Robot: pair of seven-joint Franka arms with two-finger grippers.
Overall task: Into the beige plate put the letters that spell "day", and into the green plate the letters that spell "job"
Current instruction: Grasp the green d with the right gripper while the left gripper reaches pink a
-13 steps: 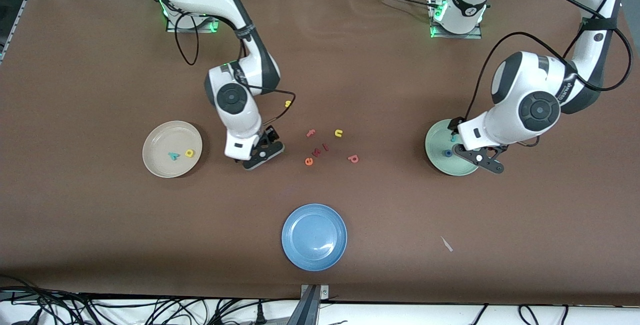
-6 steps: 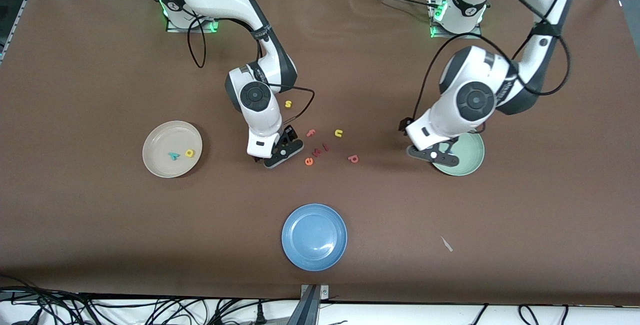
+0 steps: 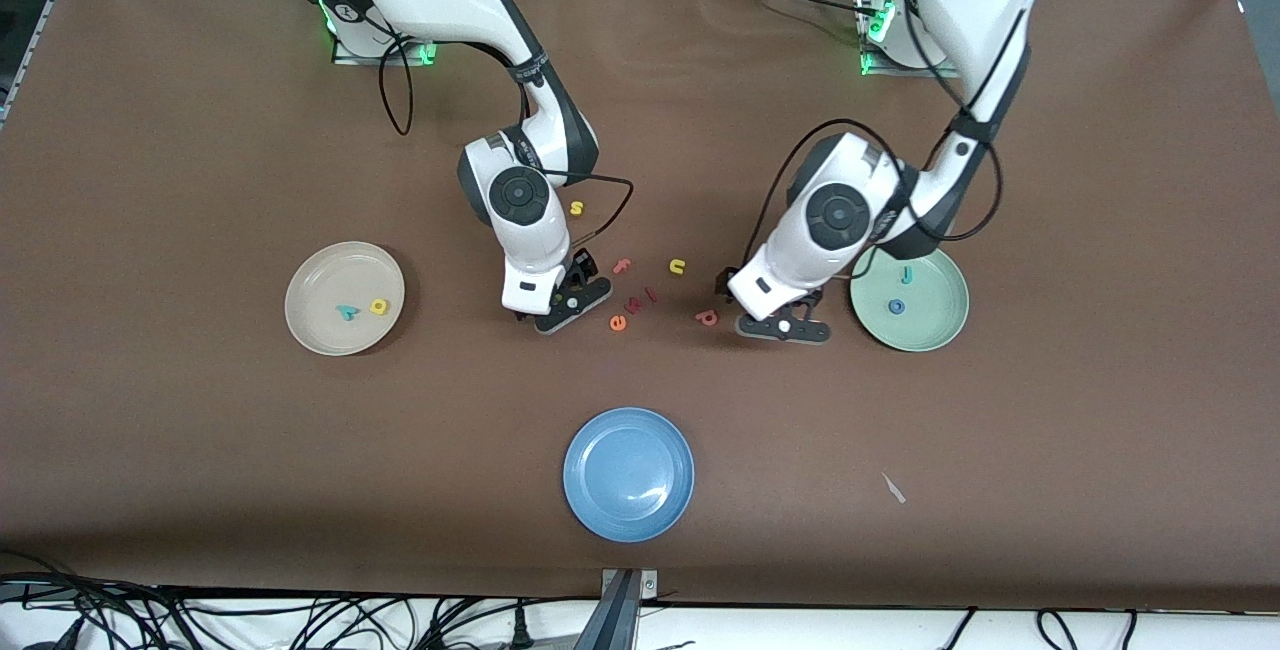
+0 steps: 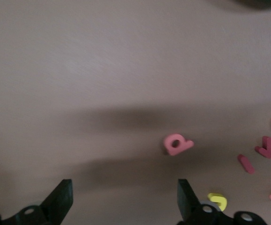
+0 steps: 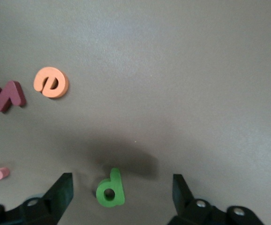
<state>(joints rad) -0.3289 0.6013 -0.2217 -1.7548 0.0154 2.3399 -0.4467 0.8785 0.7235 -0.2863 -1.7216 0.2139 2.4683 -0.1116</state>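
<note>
The beige plate [image 3: 320, 280] holds a teal y [image 3: 347, 312] and a yellow round letter [image 3: 379, 306]. On the green plate [image 3: 935, 315] lie a light blue j [image 3: 906, 275] and a dark blue o [image 3: 896, 307]. My right gripper [image 3: 557, 307] [image 5: 122, 185] hangs open, low over the table, with the green d [image 5: 110, 190] lying between its fingers and touched by neither. The front view hides that d under the hand. Beside the salmon b [image 3: 707, 317] [image 4: 177, 144], my left gripper [image 3: 772, 322] [image 4: 124, 192] is open and holds nothing; the b lies just outside its fingers.
Loose letters lie between the two grippers: yellow s [image 3: 576, 208], salmon f [image 3: 621, 266], yellow u [image 3: 677, 267], orange e [image 3: 618, 323] and a dark red k [image 3: 632, 306]. An empty blue plate [image 3: 628, 472] sits nearer the front camera.
My left arm swung from over the green plate to beside the salmon b. My right arm moved from near the beige plate toward the middle letters. Both stayed open.
</note>
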